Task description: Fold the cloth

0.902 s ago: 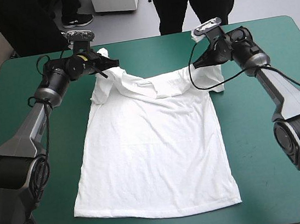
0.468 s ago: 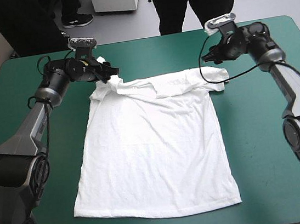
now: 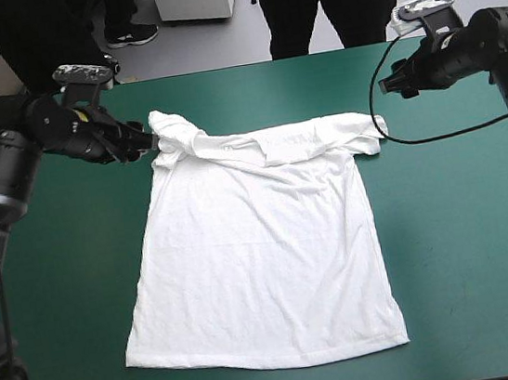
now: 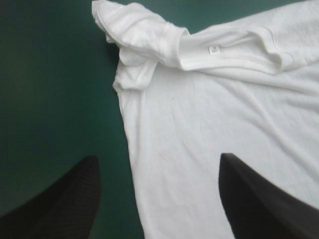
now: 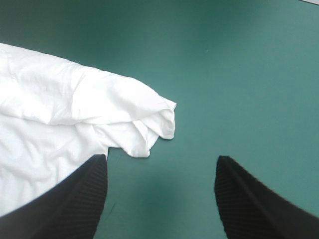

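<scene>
T-shirt (image 3: 263, 254): spread flat, far end rumpled.
My left gripper (image 3: 147, 141): jaws apart, beside its far-left corner.
My right gripper (image 3: 388, 85): jaws apart, off its far-right corner.

The white T-shirt (image 4: 214, 124) is lying spread on the desk's teal-green cover (image 4: 50, 84), filling the centre and right of the frame. Its sleeve (image 4: 134, 35) is sitting bunched and folded over at the upper left-centre, ahead of the left gripper (image 4: 157, 162), with the collar's small label (image 4: 214, 49) showing just beside it. The jaws are standing wide apart at the lower corners, the shirt's side edge running between them.
</scene>
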